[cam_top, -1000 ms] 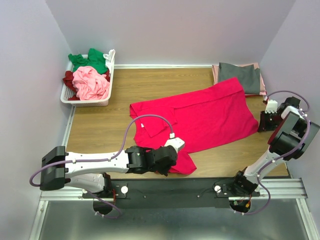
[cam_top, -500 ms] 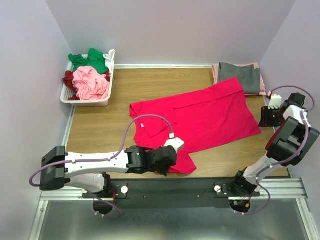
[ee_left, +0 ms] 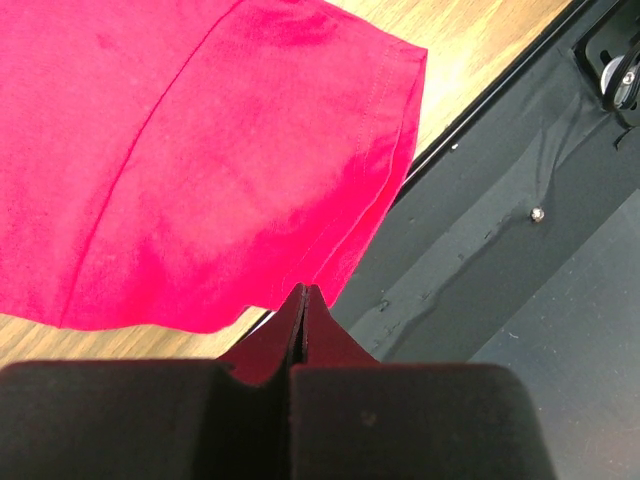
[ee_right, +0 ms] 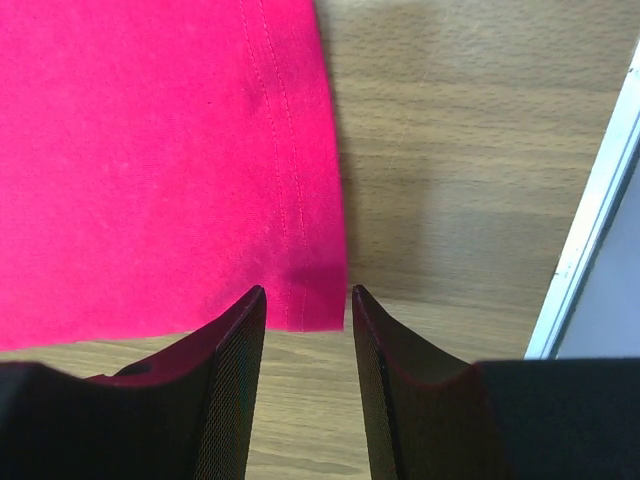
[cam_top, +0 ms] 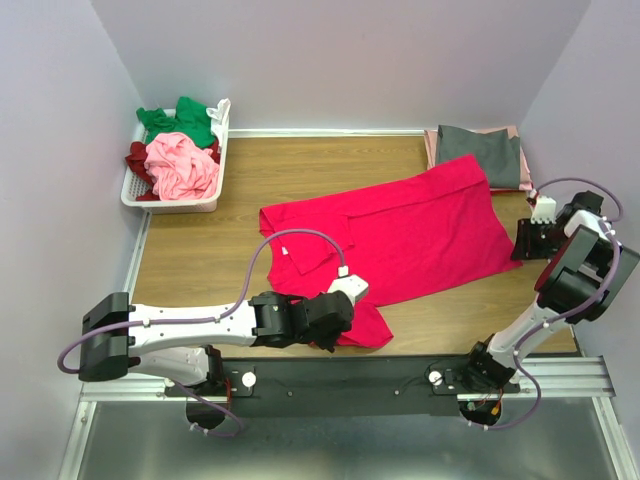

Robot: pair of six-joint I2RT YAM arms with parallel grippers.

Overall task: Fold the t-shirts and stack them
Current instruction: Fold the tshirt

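The top view looks down over the whole table; both wrist views closely face its crimson t-shirt.

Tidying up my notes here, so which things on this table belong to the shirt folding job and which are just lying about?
Job: crimson t-shirt, spread out; crumpled t-shirts in the white basket; folded stack, grey on top.
Lying about: white basket; wooden table.

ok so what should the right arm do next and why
Probably close the right gripper on the bright crimson-pink soft t-shirt: its jaws stand open either side of the hem corner, while the left gripper looks shut above the near sleeve edge.
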